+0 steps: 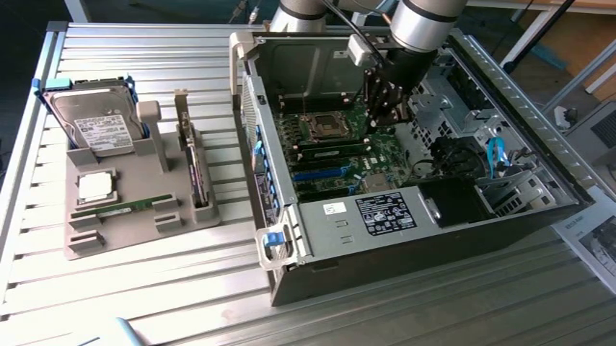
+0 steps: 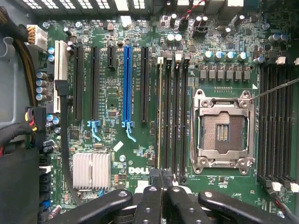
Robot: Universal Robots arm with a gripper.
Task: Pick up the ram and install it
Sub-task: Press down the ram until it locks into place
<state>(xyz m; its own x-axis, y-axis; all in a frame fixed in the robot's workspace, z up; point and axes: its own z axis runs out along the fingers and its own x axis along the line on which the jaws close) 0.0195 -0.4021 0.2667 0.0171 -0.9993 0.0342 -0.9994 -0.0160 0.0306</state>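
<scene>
Well, the main worry starts inside the computer case [image 1: 288, 245]. The ram [image 1: 130, 207], a thin green stick, stands in a memory slot in the case, with nothing gripping it. The closed fingers are near its end, so as I judge it the pick-up part of the job looks done.

Inside the case, the fingers [image 2: 152, 200] are pressed together, and I can see nothing pinched between them. They hang close above the green board, just over the near end of the long black memory slots [image 2: 170, 112], with the empty processor socket [image 2: 224, 128] beside those slots. One slot seems to carry a thin pale edge along its length. I take that to be the ram.

If the arm pushes down off-line here, the closed tips could knock a slot latch or scrape the small parts around it. A sideways slip toward the open socket could bend its pins. A cable near the case wall could also snag.
</scene>
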